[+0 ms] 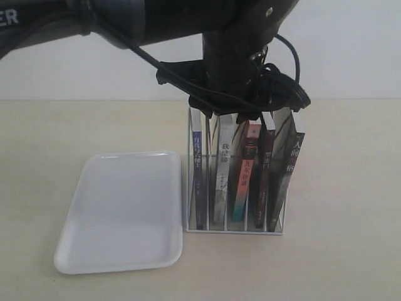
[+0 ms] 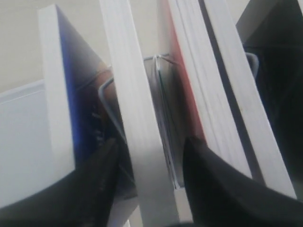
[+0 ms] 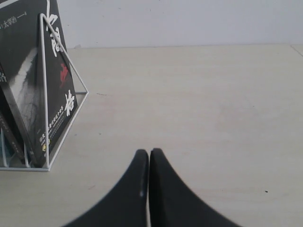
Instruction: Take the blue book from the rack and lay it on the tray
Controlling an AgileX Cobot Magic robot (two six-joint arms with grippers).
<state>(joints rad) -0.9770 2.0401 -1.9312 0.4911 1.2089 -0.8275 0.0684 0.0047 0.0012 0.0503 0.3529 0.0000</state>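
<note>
Left fingers (image 2: 218, 189) stood spread astride a pale book's (image 2: 142, 132) top edge. The blue book (image 2: 61, 109) stood upright just outside one finger, in the rack's (image 1: 233, 230) end slot, with the tray (image 1: 122, 210) beyond. Right fingers (image 3: 135, 189) were pressed together, empty, above the bench (image 3: 213, 104).

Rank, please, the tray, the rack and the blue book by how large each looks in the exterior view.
1. The tray and the rack: about alike, too close to rank.
2. The blue book: smallest, since only its narrow spine shows.
</note>
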